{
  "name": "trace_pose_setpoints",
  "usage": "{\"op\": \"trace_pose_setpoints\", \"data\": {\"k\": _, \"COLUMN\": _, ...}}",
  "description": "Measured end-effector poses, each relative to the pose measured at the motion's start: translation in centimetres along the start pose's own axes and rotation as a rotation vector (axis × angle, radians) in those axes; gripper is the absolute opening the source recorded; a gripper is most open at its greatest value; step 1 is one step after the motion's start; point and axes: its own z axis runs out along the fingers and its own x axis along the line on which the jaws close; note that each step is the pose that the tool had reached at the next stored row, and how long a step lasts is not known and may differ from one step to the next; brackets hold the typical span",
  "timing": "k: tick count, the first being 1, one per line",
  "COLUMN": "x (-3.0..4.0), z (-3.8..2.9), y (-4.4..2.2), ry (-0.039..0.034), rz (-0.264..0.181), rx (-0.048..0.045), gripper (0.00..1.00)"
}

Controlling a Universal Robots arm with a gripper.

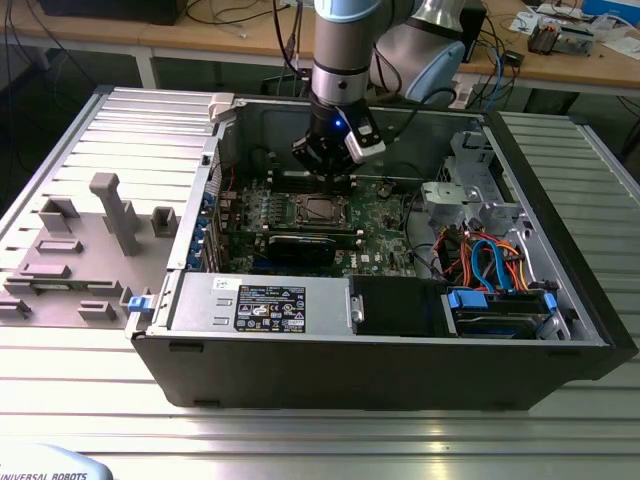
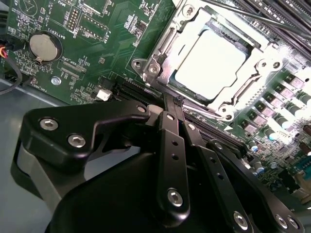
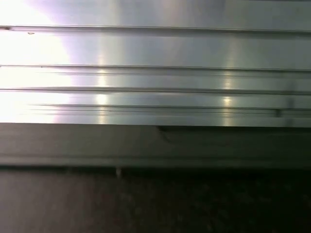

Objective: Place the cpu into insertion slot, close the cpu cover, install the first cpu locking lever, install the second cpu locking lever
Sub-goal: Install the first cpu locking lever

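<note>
Cpu [image 2: 209,65] sits flat in the insertion slot [image 2: 171,46] on the green circuit board [image 2: 97,43], its pale metal top showing through the square cut-out of the cpu cover [image 2: 232,97], which lies down over it. In the second wrist view the hand [image 2: 176,101] has its black fingers [image 2: 171,145] drawn together, tips meeting just beside the socket's edge with nothing between them. In the exterior view the hand [image 1: 330,180] hangs inside the open computer case [image 1: 330,370], just behind the socket.
</note>
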Motion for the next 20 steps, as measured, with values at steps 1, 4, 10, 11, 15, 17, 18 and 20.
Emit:
{"op": "trace_pose_setpoints", "data": {"k": 1, "x": -0.02, "z": 0.09, "y": 0.00, "ry": 0.0000, "rz": 0.000, "rx": 0.0000, "gripper": 0.11}}
{"op": "trace_pose_setpoints", "data": {"k": 4, "x": -0.10, "z": 0.30, "y": 0.00, "ry": 0.0000, "rz": 0.000, "rx": 0.0000, "gripper": 0.11}}
{"op": "trace_pose_setpoints", "data": {"k": 10, "x": -0.14, "z": 0.28, "y": 0.00, "ry": -0.0001, "rz": 0.000, "rx": -0.0002, "gripper": 0.11}}
{"op": "trace_pose_setpoints", "data": {"k": 11, "x": -0.15, "z": 0.24, "y": 0.00, "ry": -0.0001, "rz": 0.000, "rx": -0.0001, "gripper": 0.11}}
{"op": "trace_pose_setpoints", "data": {"k": 15, "x": -0.21, "z": 0.13, "y": 0.00, "ry": -0.0002, "rz": 0.000, "rx": -0.0003, "gripper": 0.11}}
{"op": "trace_pose_setpoints", "data": {"k": 17, "x": -0.25, "z": 0.14, "y": -0.01, "ry": 0.0000, "rz": 0.000, "rx": -0.0001, "gripper": 0.11}}
{"op": "trace_pose_setpoints", "data": {"k": 18, "x": -0.28, "z": 0.17, "y": -0.02, "ry": 0.0001, "rz": 0.000, "rx": 0.0001, "gripper": 0.11}}
{"op": "trace_pose_setpoints", "data": {"k": 20, "x": -0.34, "z": 0.29, "y": -0.02, "ry": 0.0002, "rz": 0.000, "rx": 0.0001, "gripper": 0.11}}
